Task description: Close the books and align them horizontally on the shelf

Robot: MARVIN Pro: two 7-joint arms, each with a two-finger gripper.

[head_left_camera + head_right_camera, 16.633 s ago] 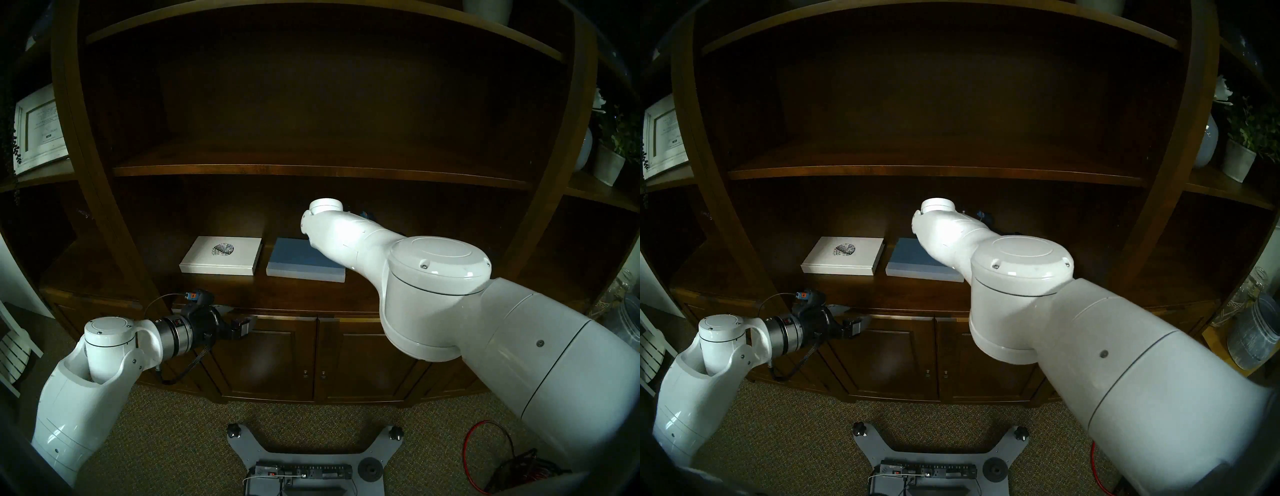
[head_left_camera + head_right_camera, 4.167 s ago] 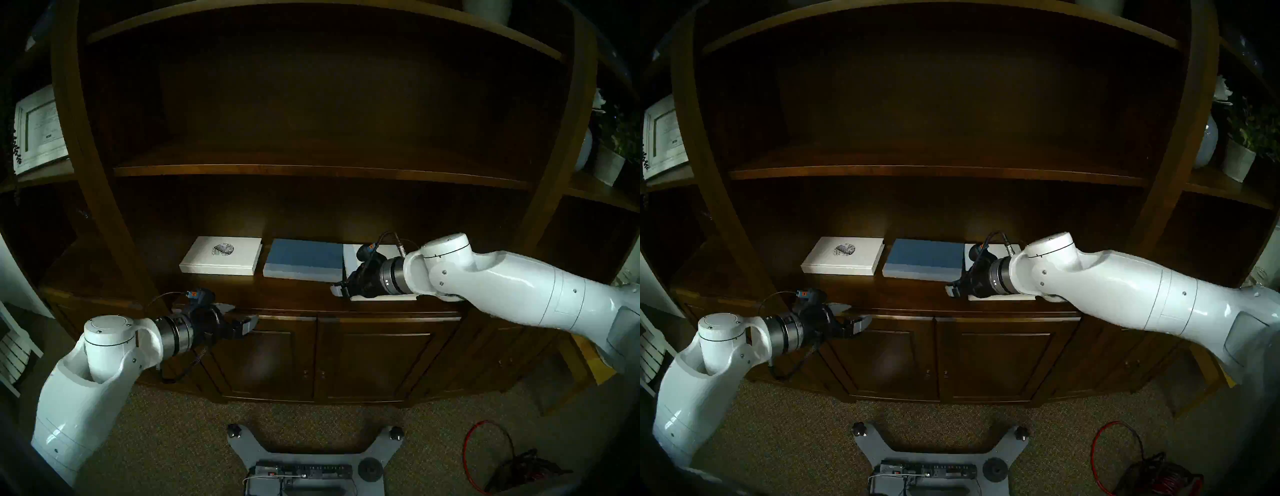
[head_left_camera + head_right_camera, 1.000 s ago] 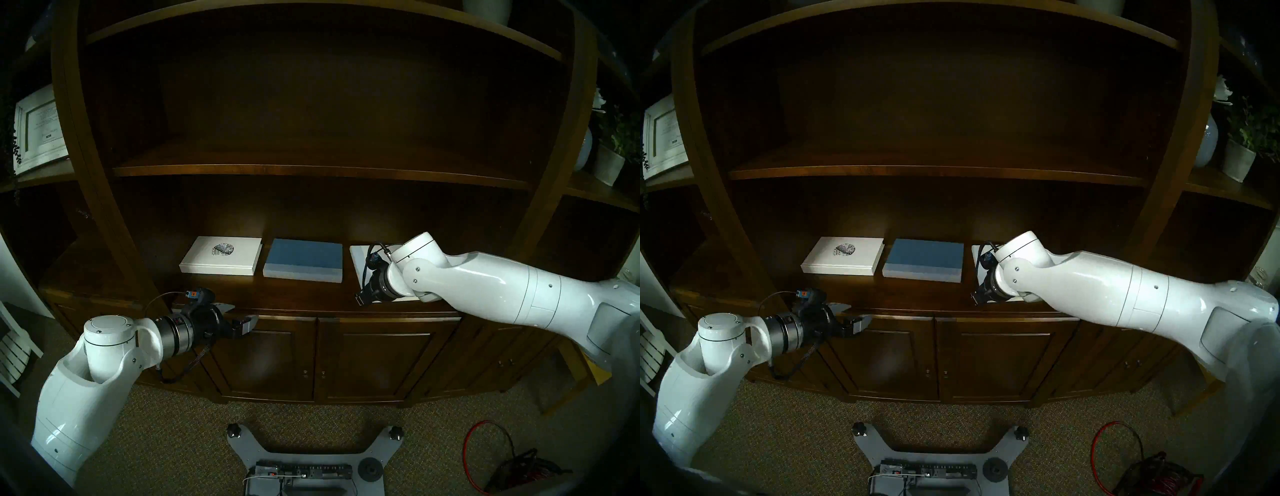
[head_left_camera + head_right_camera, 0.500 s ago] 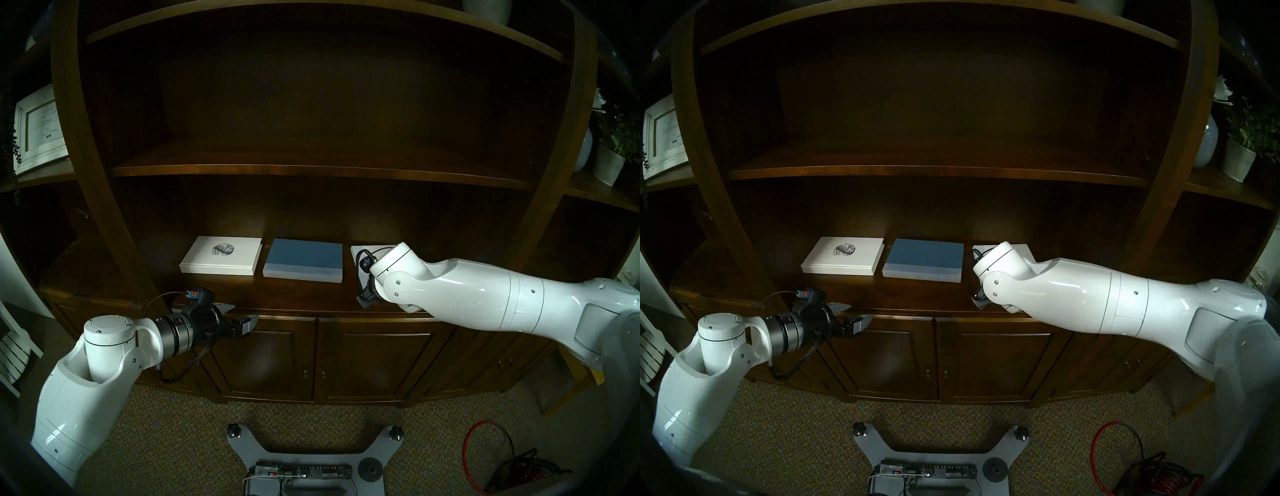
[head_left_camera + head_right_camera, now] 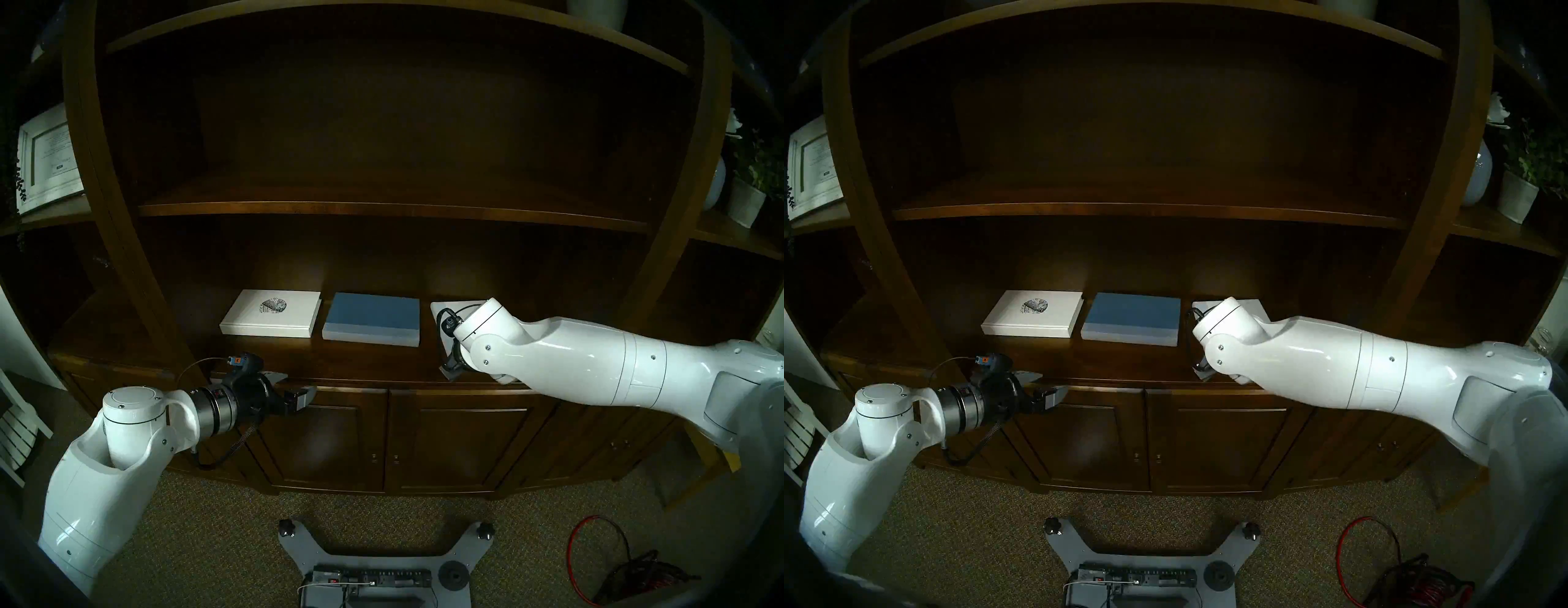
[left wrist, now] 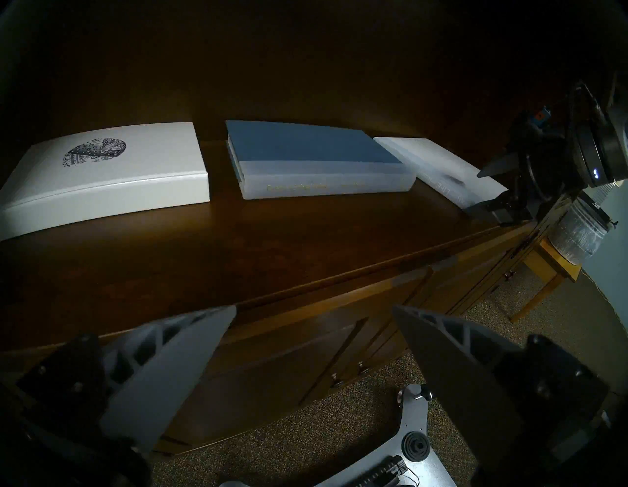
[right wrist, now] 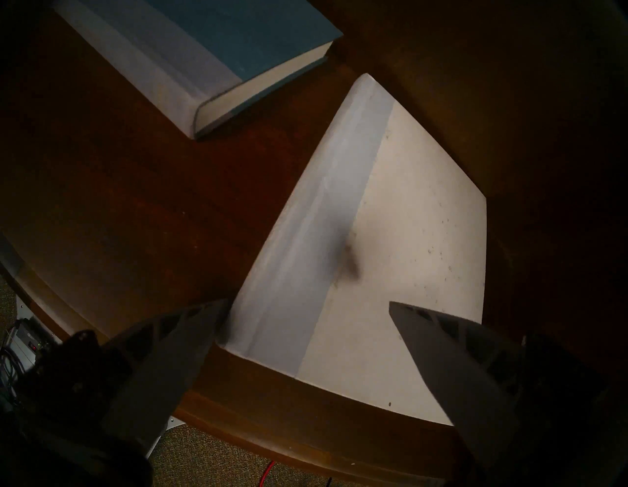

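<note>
— On the broad dark wooden shelf [image 5: 373, 361] over the cabinet doors [image 5: 458, 441], what lies there?

— Three closed books, flat, in a row. At the robot's left is the white book with the dark round emblem [image 5: 271, 313]; the blue book with the pale spine [image 5: 373, 319] lies just beside it with a narrow gap between them.

— And the third?

— The plain white book [image 7: 390, 238] is at the right end, apart from the blue one. It sits skewed: in the right wrist view its spine runs at an angle to the shelf's front edge, and one near corner comes close to that edge. The first two lie roughly square to the shelf.

— Where is the right gripper [image 7: 306, 313]?

— Over the near end of the plain white book, pointing down at it. Its two fingers [image 7: 176, 353] are spread wide and nothing is between them. One fingertip is at the book's spine-side corner, the other over the cover; I cannot tell whether either touches.

— The left gripper [image 6: 314, 311]?

— It hangs in front of the shelf's edge, near the left-hand cabinet door, well apart from every book. Its fingers are spread too, and they grip nothing.

— Anything else around?

— A white-framed picture [image 5: 49, 159] in the left side bay, a potted plant [image 5: 753, 182] in the right one, and a red cable [image 5: 594, 547] coiled on the carpet.
</note>
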